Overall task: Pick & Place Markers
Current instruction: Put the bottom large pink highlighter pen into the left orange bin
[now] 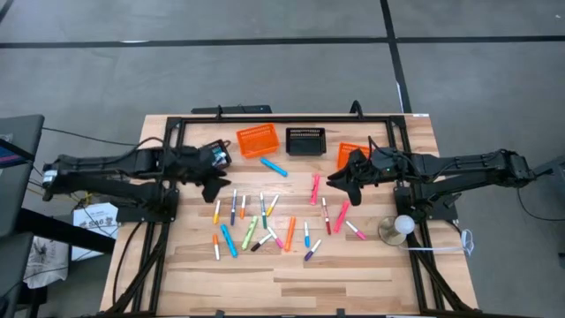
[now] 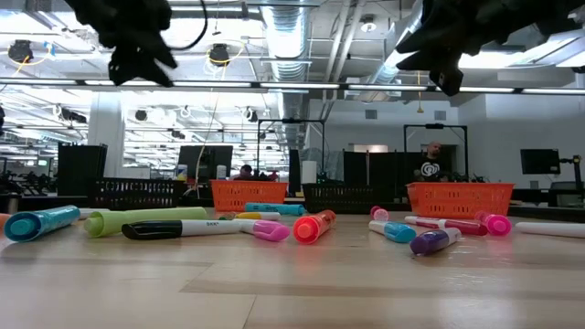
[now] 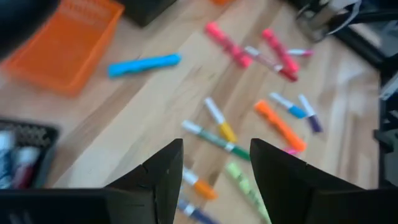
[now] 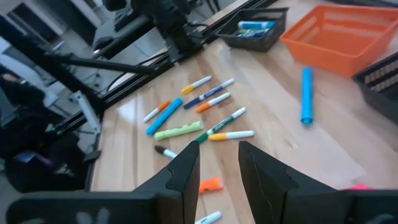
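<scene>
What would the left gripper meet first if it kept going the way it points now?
Probably the green marker with white ends, which lies across the gap ahead of the open left gripper. A yellow-tipped marker lies just beyond it. Depth is hard to judge, since the gripper hangs above the table.

Four mesh baskets sit along the far table edge: an orange basket (image 1: 257,140), a black basket (image 1: 305,140) beside it, another orange one (image 1: 350,152) partly under the right arm, and another black one partly under the left arm. A round lamp-like object (image 1: 398,228) stands near the right arm's base, on the wooden table (image 1: 353,278). A person (image 2: 433,163) stands in the room behind.
</scene>
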`<state>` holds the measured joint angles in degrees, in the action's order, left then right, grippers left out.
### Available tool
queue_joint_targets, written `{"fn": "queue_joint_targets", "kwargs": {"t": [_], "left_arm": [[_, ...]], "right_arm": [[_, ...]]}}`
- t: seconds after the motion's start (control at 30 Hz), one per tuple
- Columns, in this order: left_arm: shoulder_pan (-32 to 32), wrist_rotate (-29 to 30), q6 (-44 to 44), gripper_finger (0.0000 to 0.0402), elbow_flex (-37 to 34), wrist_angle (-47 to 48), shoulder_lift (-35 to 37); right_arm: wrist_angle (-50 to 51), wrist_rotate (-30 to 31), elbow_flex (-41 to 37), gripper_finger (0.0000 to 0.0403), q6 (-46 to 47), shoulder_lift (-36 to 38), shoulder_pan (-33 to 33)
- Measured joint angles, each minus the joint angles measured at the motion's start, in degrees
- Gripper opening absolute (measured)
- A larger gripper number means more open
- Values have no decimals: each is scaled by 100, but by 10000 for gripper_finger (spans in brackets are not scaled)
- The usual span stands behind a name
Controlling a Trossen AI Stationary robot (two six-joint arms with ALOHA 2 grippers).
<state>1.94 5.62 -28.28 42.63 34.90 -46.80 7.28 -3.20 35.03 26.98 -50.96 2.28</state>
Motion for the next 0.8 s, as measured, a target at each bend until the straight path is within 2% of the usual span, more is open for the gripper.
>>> {"fn": "queue_joint_targets", "kwargs": {"t": [0.2, 0.3, 0.43, 0.6, 0.7, 0.8], "left_arm": [[-749, 864, -118, 186, 0, -827, -92], [-933, 1210, -119, 186, 0, -1044, -72], [-982, 1405, -117, 186, 0, -1098, -70], [-982, 1561, -111, 186, -62, -1115, -68], [-980, 1585, -129, 186, -257, -1171, -70], [-980, 1581, -379, 186, -482, -1192, -70]], "right_arm": [[45, -310, 2, 102, 50, 0, 0], [242, -507, 4, 102, 464, 0, 0], [838, -846, 4, 102, 1057, 0, -46], [1339, -850, 4, 102, 1964, -2, -347], [1312, -798, 8, 102, 1806, -2, -637], [1334, -740, 119, 102, 1172, -39, -948]]}}
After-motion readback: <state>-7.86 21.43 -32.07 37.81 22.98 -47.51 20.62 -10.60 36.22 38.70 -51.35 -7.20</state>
